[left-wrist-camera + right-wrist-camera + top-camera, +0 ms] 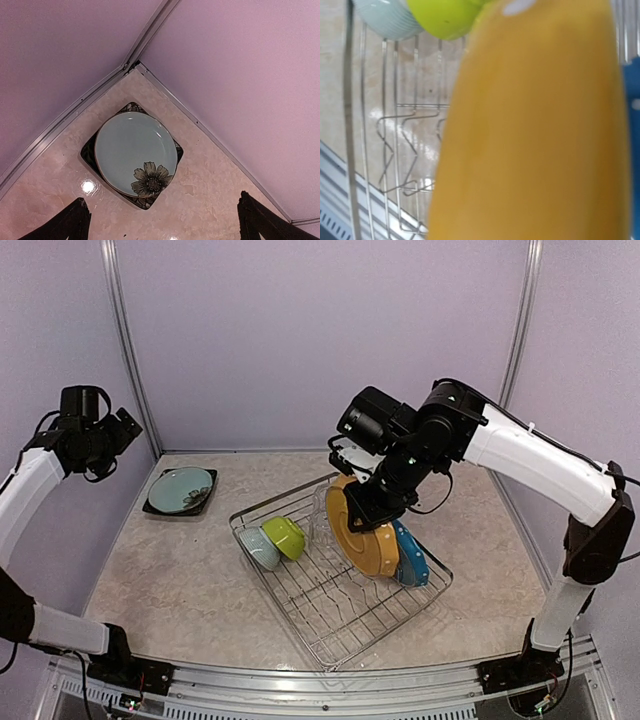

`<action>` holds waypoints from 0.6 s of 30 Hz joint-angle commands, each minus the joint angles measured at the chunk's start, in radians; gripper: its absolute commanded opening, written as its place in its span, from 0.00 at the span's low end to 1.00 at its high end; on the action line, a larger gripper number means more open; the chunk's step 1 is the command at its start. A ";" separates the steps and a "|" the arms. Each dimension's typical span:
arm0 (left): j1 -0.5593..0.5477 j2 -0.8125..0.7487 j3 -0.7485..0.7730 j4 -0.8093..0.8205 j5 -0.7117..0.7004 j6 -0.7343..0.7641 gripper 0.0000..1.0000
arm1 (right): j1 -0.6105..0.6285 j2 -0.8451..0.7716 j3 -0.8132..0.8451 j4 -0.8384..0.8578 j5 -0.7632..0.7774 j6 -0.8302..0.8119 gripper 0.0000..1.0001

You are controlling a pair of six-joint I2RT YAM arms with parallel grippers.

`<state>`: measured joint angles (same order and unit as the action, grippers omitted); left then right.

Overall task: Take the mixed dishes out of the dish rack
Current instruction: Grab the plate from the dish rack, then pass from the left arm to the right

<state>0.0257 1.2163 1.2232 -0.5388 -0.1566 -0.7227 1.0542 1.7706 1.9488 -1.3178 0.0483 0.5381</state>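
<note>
The dish rack (pixel 300 615) sits mid-table, turned at an angle. My right gripper (pixel 358 506) is shut on the upper rim of the orange-dotted plate (pixel 365 535), which stands on edge over the rack. That plate (pixel 535 125) fills the right wrist view and hides the fingers. Behind it leans the blue-dotted plate (pixel 411 560). A lime bowl (pixel 286 537) and a pale-blue bowl (pixel 259 548) lie at the rack's left end, with a clear glass (pixel 322 515) next to them. My left gripper (pixel 165 220) hangs open, high above the pale teal plate (pixel 131 150), which is stacked on the black square plate (pixel 89 150).
The stacked plates (pixel 182 490) lie in the table's far left corner, close to the wall and its metal frame post (pixel 130 370). The rack's wire floor and rim (pixel 385 150) show below the held plate. Bare tabletop (pixel 160 580) lies left of the rack.
</note>
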 commanded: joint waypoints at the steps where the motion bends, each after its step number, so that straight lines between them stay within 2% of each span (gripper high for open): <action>1: -0.006 -0.002 0.078 -0.100 0.040 -0.049 0.99 | -0.005 -0.087 0.082 0.107 -0.017 -0.075 0.08; 5: -0.008 0.007 0.144 -0.175 0.110 -0.065 0.99 | -0.003 -0.087 0.154 0.135 0.021 -0.147 0.06; 8: -0.009 0.003 0.168 -0.200 0.197 -0.062 0.99 | 0.005 -0.073 0.228 0.139 0.106 -0.226 0.05; 13: -0.018 -0.001 0.221 -0.231 0.326 -0.018 0.99 | 0.043 -0.057 0.280 0.170 0.292 -0.404 0.04; 18: -0.053 0.026 0.276 -0.268 0.493 0.025 0.99 | 0.109 -0.056 0.217 0.295 0.537 -0.597 0.00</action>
<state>0.0051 1.2201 1.4509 -0.7532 0.1631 -0.7498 1.1061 1.7565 2.1803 -1.2087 0.3351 0.1463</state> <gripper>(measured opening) 0.988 0.213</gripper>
